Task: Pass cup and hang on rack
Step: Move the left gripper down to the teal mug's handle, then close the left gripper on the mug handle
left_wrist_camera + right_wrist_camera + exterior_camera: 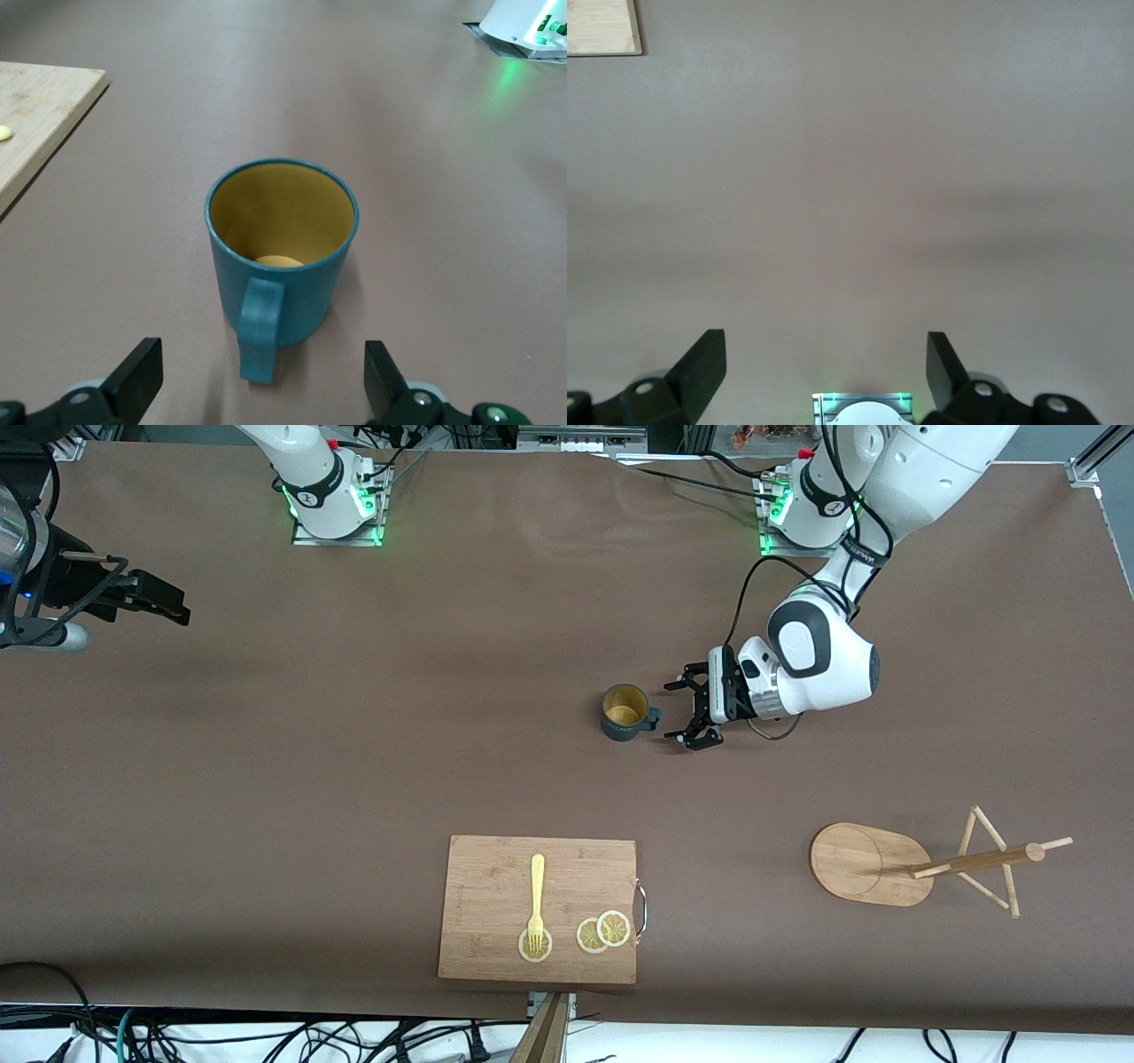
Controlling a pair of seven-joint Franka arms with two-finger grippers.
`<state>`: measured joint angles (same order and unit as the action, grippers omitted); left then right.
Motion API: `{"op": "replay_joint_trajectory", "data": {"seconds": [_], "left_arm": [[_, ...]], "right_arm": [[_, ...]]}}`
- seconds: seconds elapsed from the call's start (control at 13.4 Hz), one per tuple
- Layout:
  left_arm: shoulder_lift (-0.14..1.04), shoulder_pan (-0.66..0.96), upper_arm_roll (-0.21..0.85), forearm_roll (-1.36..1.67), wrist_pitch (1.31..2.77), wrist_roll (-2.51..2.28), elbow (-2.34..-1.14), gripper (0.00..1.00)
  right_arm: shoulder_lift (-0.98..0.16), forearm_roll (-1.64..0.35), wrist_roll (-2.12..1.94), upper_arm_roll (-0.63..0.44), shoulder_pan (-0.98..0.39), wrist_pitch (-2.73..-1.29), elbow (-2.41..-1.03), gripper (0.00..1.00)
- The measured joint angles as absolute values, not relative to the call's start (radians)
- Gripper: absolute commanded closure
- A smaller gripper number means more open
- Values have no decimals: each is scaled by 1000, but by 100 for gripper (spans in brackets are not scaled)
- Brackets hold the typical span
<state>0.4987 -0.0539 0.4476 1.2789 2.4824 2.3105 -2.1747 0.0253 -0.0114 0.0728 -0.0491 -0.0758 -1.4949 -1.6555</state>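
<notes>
From the overhead cam I've got the cup (625, 711), a little dark teal mug with a yellowish inside, standing upright on the brown table (354, 762) about mid-table, handle pointing toward the left arm's end. The left gripper (684, 710) is down low right beside that handle, fingers spread wide with nothing between them, not touching it as far as I can see. The left wrist cam is where it gets clearer: the cup (282, 257) sits dead centre with its handle facing the camera, a paler yellow patch at the bottom inside, and the two fingertips (137, 376) are splayed on either side, well clear of the handle. That view also catches a corner of the bamboo cutting board (40, 115), but only the corner. The front cam shows the whole cutting board (539, 908), nearer the camera than the cup, with a yellow fork (536, 899) and three lemon slices (603, 932) on it. The rack (930, 861) is only in the front view, toward the left arm's end and nearer the camera than the cup; from above its post and pegs look splayed out sideways, so I can't really tell how it's standing. The right gripper (164, 598) waits over the right arm's end of the table, half cut off at the frame edge, and its wrist cam shows its fingers (700, 367) apart over bare table plus a board corner (602, 27).
</notes>
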Motion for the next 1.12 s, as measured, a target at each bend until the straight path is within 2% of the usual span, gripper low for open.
{"op": "replay_joint_trajectory", "data": {"seconds": [0.07, 0.15, 0.3, 0.45, 0.6, 0.67, 0.74, 1.12], "left_arm": [[510, -54, 448, 1309, 2484, 2340, -2174, 3], [522, -54, 448, 1338, 2485, 2373, -2173, 24], [531, -53, 448, 1386, 2485, 2403, -2173, 32], [555, -49, 449, 1436, 2485, 2453, -2173, 54], [573, -42, 451, 1456, 2485, 2484, -2170, 87], [575, -39, 451, 1456, 2485, 2487, -2169, 97], [575, -38, 452, 1456, 2485, 2490, -2165, 100], [573, -47, 451, 1456, 2486, 2498, -2132, 100]], "right_arm": [[25, -9, 73, -49, -74, -1495, -1652, 0], [26, -6, 73, -50, -66, -1495, -1641, 0], [22, -5, 73, -55, -61, -1497, -1617, 0], [19, -4, 73, -58, -52, -1495, -1596, 0], [18, -4, 73, -58, -51, -1491, -1593, 0], [18, -4, 73, -58, -51, -1491, -1593, 0], [18, -4, 73, -58, -52, -1490, -1593, 0], [17, -4, 73, -50, -54, -1490, -1593, 0]]}}
